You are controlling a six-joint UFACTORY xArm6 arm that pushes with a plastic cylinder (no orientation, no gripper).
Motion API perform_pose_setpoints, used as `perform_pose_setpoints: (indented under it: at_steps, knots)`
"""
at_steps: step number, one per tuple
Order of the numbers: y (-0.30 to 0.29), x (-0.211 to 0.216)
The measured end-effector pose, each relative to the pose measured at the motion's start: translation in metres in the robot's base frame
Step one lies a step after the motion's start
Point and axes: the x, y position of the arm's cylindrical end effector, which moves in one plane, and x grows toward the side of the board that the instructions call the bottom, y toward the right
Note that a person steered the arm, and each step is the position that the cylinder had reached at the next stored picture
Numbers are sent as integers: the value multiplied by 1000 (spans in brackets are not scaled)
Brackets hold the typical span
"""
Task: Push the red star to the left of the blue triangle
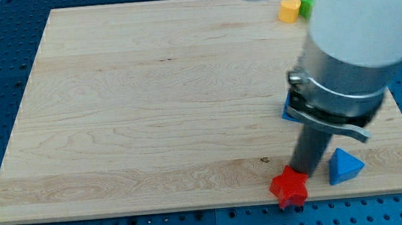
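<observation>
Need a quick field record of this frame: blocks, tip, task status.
red star: at the board's bottom edge, right of centre
blue triangle: right of the red star, apart from it
my tip: at the star's upper right, between star and triangle; contact not certain
yellow block: at the view's top, green block beside it on the right
other blue block: mostly hidden behind the arm
board: wooden
task status: star lies left of the triangle

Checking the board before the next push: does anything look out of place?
The red star sits at the board's bottom edge, apparently overhanging it. My tip is at its upper right.
</observation>
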Motion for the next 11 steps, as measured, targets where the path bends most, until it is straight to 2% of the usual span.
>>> perform_pose_setpoints:
  at_steps: [2, 3, 4, 5, 6, 7, 9, 11]
  knots:
    - [5, -36]
    - [5, -36]
    - [-22, -39]
    - [-113, -42]
    - [-151, 5]
    - [-151, 21]
    - [-144, 23]
    - [-75, 22]
